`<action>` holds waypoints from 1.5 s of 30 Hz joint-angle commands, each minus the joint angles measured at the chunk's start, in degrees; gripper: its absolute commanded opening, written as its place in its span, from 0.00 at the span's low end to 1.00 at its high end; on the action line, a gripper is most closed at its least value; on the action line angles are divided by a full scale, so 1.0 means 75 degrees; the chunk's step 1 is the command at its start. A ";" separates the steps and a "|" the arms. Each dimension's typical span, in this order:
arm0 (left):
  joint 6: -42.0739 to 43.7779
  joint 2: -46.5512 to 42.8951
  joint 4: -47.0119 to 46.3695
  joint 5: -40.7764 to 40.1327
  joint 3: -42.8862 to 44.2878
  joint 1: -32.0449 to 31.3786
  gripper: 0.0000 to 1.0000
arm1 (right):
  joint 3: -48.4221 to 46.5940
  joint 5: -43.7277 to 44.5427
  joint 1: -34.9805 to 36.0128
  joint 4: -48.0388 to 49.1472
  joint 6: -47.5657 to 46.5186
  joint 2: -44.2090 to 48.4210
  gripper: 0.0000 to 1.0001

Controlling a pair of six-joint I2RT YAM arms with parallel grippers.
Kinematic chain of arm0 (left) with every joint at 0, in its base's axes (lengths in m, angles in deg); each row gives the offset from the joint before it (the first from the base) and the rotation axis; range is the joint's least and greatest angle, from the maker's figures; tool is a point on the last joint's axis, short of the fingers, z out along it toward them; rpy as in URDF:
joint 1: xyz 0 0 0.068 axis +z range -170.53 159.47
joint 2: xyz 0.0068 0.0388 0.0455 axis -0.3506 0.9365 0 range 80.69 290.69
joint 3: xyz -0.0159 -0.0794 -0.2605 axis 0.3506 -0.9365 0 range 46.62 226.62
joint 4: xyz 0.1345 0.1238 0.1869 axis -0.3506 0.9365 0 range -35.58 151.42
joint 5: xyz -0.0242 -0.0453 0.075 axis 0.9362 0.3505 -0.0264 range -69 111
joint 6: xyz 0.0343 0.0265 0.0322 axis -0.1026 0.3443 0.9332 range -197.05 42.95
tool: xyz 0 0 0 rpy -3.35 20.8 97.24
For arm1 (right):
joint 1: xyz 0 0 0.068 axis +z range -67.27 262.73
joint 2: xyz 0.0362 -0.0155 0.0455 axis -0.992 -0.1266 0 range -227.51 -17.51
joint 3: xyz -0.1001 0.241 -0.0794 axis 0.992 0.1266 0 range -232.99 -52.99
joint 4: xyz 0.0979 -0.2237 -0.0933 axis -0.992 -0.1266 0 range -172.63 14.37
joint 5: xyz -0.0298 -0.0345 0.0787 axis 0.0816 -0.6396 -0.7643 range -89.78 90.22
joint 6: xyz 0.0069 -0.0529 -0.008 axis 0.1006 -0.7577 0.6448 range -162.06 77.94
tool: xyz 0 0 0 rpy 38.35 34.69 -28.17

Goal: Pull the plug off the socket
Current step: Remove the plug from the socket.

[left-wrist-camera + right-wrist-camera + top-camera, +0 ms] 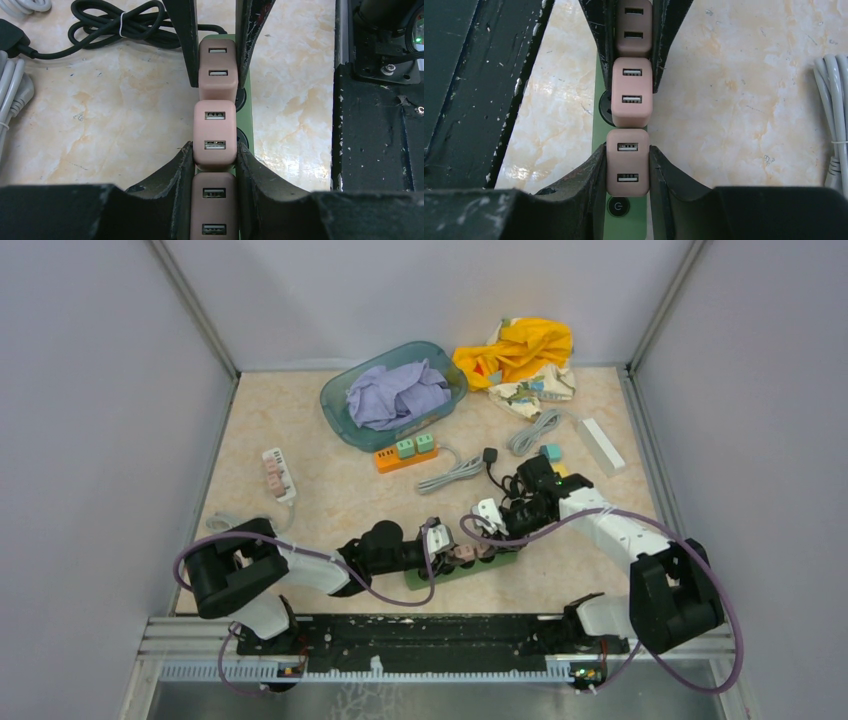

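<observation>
A green socket strip [505,559] lies near the table's front edge with three pink USB plugs in a row in it. My left gripper [214,147] is shut on the end plug [214,205], and its fingertips [186,152] also reach the middle plug [215,131]. My right gripper [626,147] is shut on the plug at the other end [627,162], just above the strip's power button [618,205]. The two grippers face each other along the strip [600,82]. All three plugs look seated in the strip.
A teal basket [330,412] with purple cloth stands at the back. Near it lie an orange strip [405,453], grey cable [450,475], black cable [120,25], white strip [278,475], yellow cloth [520,350] and white box [600,445]. Black rail [420,632] lines the near edge.
</observation>
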State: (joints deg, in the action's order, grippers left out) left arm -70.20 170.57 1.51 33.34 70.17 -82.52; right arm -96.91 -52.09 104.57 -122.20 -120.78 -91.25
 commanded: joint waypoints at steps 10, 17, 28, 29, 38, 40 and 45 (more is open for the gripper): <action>-0.0103 0.0261 0.0679 -0.0002 -0.0059 0.0063 0.00 | -0.0229 -0.0704 0.0404 0.1134 0.1036 0.0221 0.00; -0.0009 0.0217 0.0851 -0.0199 -0.0087 0.0063 0.00 | -0.0407 -0.0367 0.0008 0.1170 0.1432 0.0299 0.00; -0.0001 0.0160 0.1034 -0.0309 -0.0110 0.0121 0.00 | -0.0110 -0.1363 0.0227 0.0184 -0.0358 0.0271 0.00; -0.0006 0.0181 0.1041 -0.0308 -0.0097 0.0122 0.00 | -0.0107 -0.1344 0.0340 0.0348 -0.0148 0.0269 0.00; -0.0059 0.0296 0.1059 -0.0189 -0.0023 0.0123 0.00 | -0.0251 -0.1298 0.0393 0.1618 0.1794 0.0385 0.00; -0.0054 0.0289 0.1076 -0.0169 -0.0013 0.0123 0.00 | -0.0266 -0.1294 0.0176 0.1576 0.1795 0.0423 0.00; -0.0030 0.0273 0.1133 -0.0181 -0.0037 0.0122 0.00 | -0.0296 -0.1388 -0.0291 0.0901 0.1013 0.0577 0.00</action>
State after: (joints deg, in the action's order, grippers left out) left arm -70.35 170.57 1.95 32.71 70.48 -81.87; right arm -96.39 -52.49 104.27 -116.01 -110.68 -91.05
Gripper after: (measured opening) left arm 0.376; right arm 0.310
